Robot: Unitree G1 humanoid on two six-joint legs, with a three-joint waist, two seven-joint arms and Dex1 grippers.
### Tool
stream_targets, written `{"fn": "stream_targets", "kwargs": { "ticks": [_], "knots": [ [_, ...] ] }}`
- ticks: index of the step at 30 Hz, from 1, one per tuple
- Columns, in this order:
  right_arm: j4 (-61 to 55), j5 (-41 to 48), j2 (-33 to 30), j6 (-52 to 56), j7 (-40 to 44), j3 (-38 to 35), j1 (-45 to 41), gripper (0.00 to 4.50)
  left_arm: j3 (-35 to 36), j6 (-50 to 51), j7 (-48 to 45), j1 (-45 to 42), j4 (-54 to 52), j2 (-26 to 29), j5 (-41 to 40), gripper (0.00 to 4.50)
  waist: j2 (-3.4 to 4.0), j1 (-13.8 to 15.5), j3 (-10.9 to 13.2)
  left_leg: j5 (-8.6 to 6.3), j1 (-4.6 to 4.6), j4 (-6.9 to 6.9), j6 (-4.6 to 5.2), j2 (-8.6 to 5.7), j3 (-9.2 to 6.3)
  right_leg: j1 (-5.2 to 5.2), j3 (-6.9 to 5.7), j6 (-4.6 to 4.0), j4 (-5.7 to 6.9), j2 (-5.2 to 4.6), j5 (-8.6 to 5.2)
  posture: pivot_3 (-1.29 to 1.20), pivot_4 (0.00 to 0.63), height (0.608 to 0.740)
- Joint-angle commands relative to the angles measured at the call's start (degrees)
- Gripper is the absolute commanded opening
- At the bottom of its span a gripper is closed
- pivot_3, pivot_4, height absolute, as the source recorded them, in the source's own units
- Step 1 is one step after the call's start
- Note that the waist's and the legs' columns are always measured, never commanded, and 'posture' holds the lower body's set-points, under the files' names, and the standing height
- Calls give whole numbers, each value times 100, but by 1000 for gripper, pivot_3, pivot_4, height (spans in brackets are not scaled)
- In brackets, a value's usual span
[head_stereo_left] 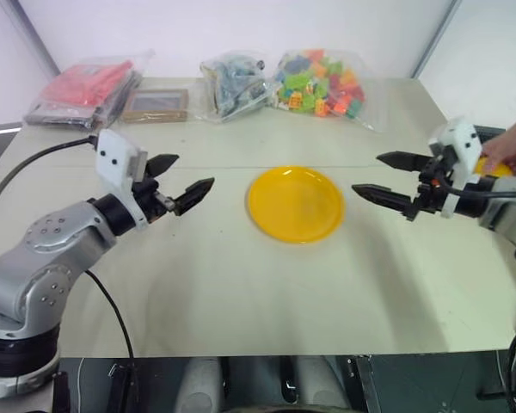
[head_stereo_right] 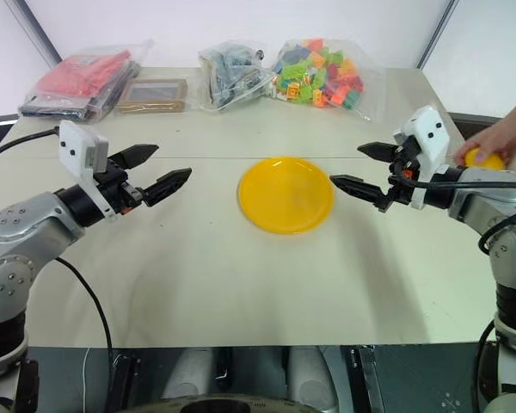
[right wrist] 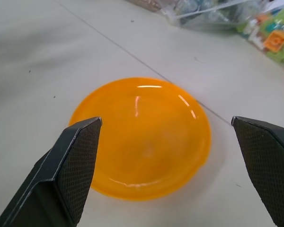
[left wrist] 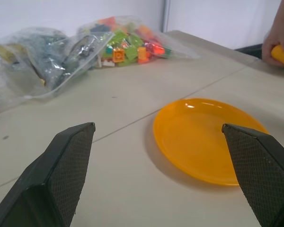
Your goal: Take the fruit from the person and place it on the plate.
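Resting flat near the middle of the table (head_stereo_left: 241, 292), the plate (head_stereo_left: 295, 204) is round, shallow, glossy yellow plastic with a raised rim; nothing lies on it. Table surface is matte, pale beige, with a thin seam line running across it behind the plate.

Left hand (head_stereo_left: 182, 181) hangs above the table to the plate's left, its two black wedge-shaped fingers spread wide and holding nothing; inner pads show a fine cross-hatched grip texture in the left wrist view. Right hand (head_stereo_right: 359, 169) sits opposite, to the plate's right, fingers likewise parted and bare, aimed toward the plate.

Fruit (head_stereo_right: 484, 158) is at the table's far right edge, well apart from the plate, behind the right hand's white wrist block. Person's hand (head_stereo_right: 499, 138) covers most of it; a smooth yellow-orange end shows below the fingers. Forearm is cut off by the picture edge. Whether the fruit touches the table is unclear.

Along the back edge: clear bag of multicoloured toy bricks (head_stereo_left: 320, 82), clear bag of grey-blue parts (head_stereo_left: 234, 84) just beside it, a small brown-framed flat item (head_stereo_left: 156, 105), and a wrapped red bundle (head_stereo_left: 88, 88); contents of the last hard to make out. White wall panels behind, dark posts at the corners.
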Motion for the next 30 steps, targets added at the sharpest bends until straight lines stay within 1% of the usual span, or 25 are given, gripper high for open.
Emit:
{"fn": "stream_targets", "kwargs": {
  "ticks": [1,5,15,19,23,30],
  "knots": [
    [-48,1,-90,-98,10,-144,-15,4486,-77,-179,-216,60,-255,48,21,4500,0,-1,0,0,0,0,0,0,0,0,0,0,0,0,0,0,150,731],
    [-28,-15,-126,-149,49,-120,-11,4486,-76,-170,-99,-93,-146,-96,-24,4500,0,4,0,0,0,1,0,0,0,1,0,0,0,-1,0,0,150,731],
    [85,-156,-13,-366,51,87,-40,4486,-87,-271,-113,-75,-158,-67,127,4500,0,0,0,0,0,1,0,0,0,1,1,0,0,0,0,0,150,731],
    [190,-132,34,-394,-5,129,-252,4486,-139,-330,-90,-140,-177,-128,177,4500,0,4,0,0,0,2,0,0,0,1,1,0,0,0,0,0,150,731],
    [224,-228,20,-483,7,202,-288,4486,-152,-391,-122,-216,-65,-132,254,4500,0,5,0,0,0,2,0,-1,-1,2,0,0,0,0,0,0,150,731],
    [-81,-90,-20,-321,-115,-46,20,4486,-324,-450,-267,-438,165,-192,378,4500,-1,13,0,0,0,4,0,-1,1,4,0,1,0,-1,0,0,150,731]
  ]
}}
